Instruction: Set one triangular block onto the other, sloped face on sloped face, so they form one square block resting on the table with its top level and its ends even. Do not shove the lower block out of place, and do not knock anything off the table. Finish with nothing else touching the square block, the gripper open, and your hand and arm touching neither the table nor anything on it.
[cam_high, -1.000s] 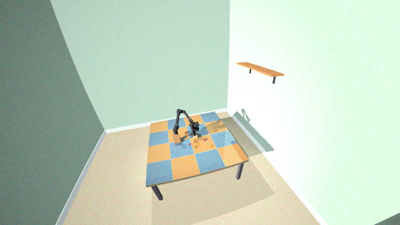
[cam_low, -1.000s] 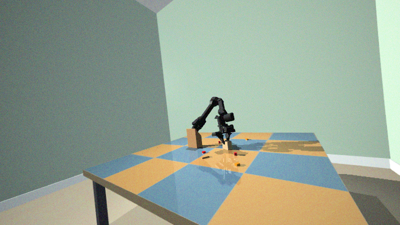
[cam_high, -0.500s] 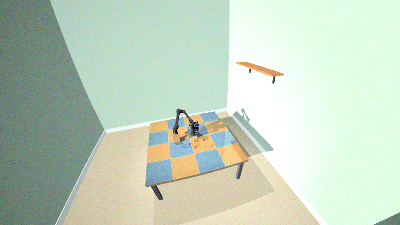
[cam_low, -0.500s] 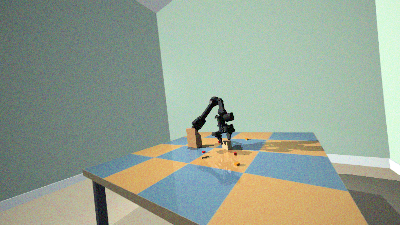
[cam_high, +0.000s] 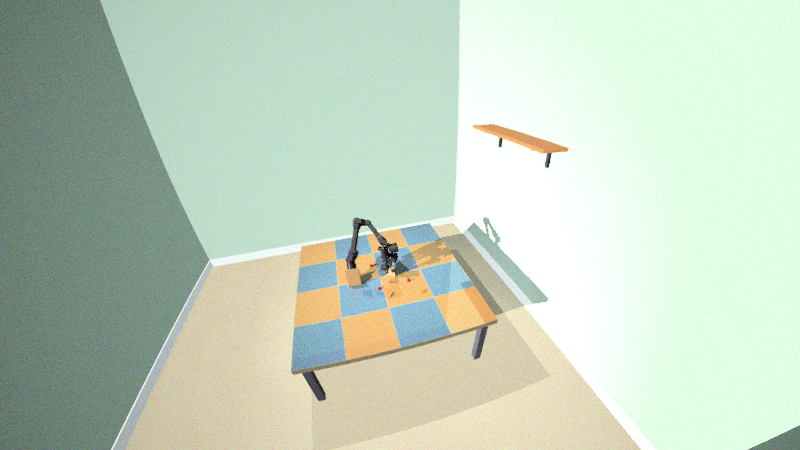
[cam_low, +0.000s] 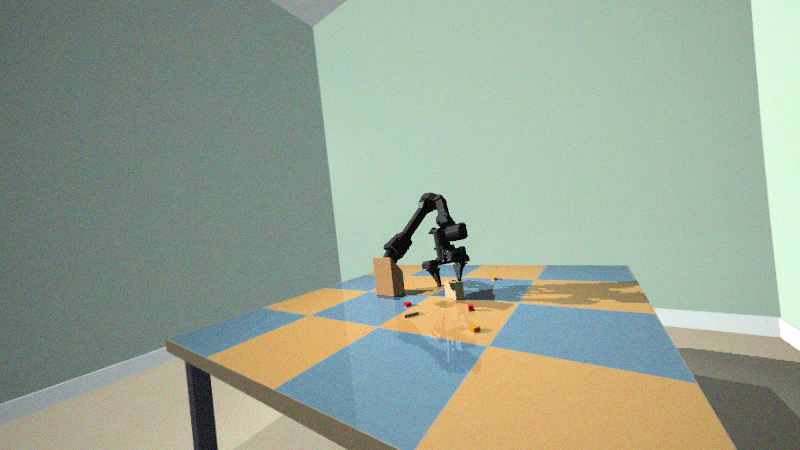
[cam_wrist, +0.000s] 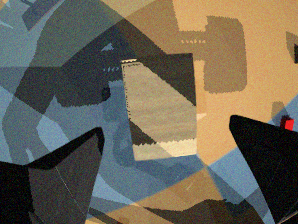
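Note:
The two triangular blocks show as one pale, squarish block (cam_high: 392, 274) (cam_low: 454, 290) (cam_wrist: 162, 107) on the checkered table (cam_high: 369, 335) (cam_low: 531, 391). Its top looks about level in the exterior view. The seam between the sloped faces cannot be made out, and shadows cross the top in the wrist view, so I cannot tell how exactly the ends match. My gripper (cam_high: 389, 268) (cam_low: 449, 282) (cam_wrist: 168, 127) is wide open and empty, pointing down over the block. In the wrist view a gap shows between the block and each fingertip.
Small red cubes (cam_high: 379, 288) (cam_low: 470, 307), an orange piece (cam_high: 424, 291) (cam_low: 474, 329) and a thin dark piece (cam_high: 392, 293) (cam_low: 411, 315) lie near the block. A brown box (cam_high: 353, 277) (cam_low: 387, 278) stands by the arm's base. A shelf (cam_high: 520, 138) is on the wall.

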